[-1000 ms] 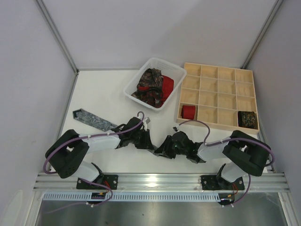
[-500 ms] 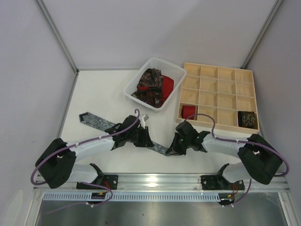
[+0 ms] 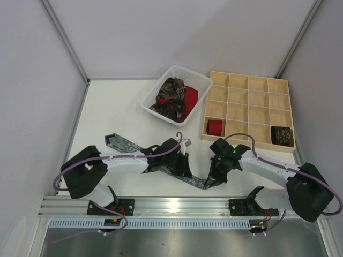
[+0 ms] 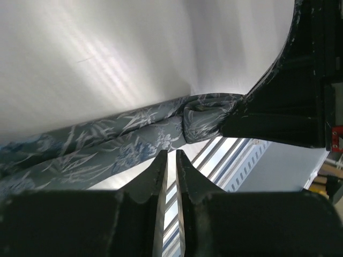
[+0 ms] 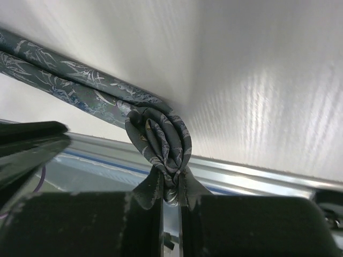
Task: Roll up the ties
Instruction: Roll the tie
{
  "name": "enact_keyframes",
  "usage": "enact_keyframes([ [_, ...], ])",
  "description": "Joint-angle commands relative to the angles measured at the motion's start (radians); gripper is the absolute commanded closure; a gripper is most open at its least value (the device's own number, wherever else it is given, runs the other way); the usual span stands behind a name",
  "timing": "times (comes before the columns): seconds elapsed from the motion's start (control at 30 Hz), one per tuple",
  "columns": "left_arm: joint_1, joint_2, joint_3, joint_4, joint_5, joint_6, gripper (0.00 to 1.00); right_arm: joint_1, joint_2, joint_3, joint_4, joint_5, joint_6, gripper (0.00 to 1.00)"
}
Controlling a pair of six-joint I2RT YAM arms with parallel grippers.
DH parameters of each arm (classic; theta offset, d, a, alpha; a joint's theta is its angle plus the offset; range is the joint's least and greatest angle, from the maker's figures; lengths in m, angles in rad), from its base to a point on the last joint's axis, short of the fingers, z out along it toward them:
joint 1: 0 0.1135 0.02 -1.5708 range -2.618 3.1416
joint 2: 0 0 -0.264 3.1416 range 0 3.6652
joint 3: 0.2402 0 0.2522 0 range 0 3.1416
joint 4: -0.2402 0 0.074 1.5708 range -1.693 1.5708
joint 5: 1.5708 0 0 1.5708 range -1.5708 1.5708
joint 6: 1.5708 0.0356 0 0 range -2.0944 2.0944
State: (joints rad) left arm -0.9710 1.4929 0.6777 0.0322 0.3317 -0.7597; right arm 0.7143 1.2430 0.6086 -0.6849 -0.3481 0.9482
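Note:
A grey patterned tie [image 3: 122,143] runs across the table from the left and passes under my left arm. Its end is wound into a small roll [image 5: 161,139], and my right gripper [image 5: 171,184] is shut on that roll's lower folds. In the top view the right gripper [image 3: 213,179] sits near the front rail. My left gripper [image 4: 170,155] is shut down to a thin slit with nothing in it. Its tips rest at the edge of the doubled tie strip [image 4: 123,144], just left of the roll [image 4: 206,115]. From above, the left gripper [image 3: 183,170] lies over the tie.
At the back, a white basket [image 3: 146,101] holds a dark paisley tie [image 3: 171,99] and a red one [image 3: 190,96]. To its right, a wooden grid tray [image 3: 249,143] holds a red roll [image 3: 215,127] and a dark roll [image 3: 281,135]. The metal front rail [image 3: 182,204] runs close in front of both grippers.
Both grippers moved right and the grey tie was dragged right with them. My right gripper closed on the tie's rolled end. My left gripper's jaws narrowed.

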Motion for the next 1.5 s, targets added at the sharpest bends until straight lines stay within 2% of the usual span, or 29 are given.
enact_keyframes([
  [0.0, -0.073, 0.074, 0.103, 0.083, 0.010, -0.033, 0.85, -0.018, -0.031, 0.042, -0.125, -0.029, -0.014, 1.00],
  [0.23, -0.103, 0.170, 0.141, 0.135, 0.038, -0.072, 0.86, -0.032, -0.034, 0.054, -0.163, -0.031, -0.028, 1.00],
  [0.83, -0.161, 0.291, 0.194, 0.169, 0.049, -0.110, 0.86, -0.004, 0.015, 0.106, -0.096, -0.069, -0.016, 1.00],
  [0.93, -0.163, 0.293, 0.197, 0.167, 0.050, -0.112, 0.87, 0.019, 0.044, 0.125, -0.079, -0.071, -0.028, 0.93],
  [1.1, -0.163, 0.274, 0.180, 0.144, 0.029, -0.107, 0.87, 0.037, 0.104, 0.171, -0.070, -0.051, -0.063, 0.70],
  [1.23, -0.169, 0.264, 0.171, 0.097, -0.008, -0.093, 0.87, 0.053, 0.148, 0.189, -0.058, -0.037, -0.084, 0.66],
  [1.3, -0.172, 0.257, 0.161, 0.089, -0.032, -0.093, 0.89, 0.054, 0.174, 0.188, -0.047, -0.035, -0.089, 0.68],
  [1.4, -0.173, 0.241, 0.131, 0.084, -0.052, -0.098, 0.89, 0.059, 0.193, 0.181, -0.025, -0.035, -0.089, 0.80],
  [1.47, -0.173, 0.227, 0.115, 0.068, -0.080, -0.096, 0.89, 0.065, 0.208, 0.178, -0.012, -0.035, -0.088, 0.93],
])
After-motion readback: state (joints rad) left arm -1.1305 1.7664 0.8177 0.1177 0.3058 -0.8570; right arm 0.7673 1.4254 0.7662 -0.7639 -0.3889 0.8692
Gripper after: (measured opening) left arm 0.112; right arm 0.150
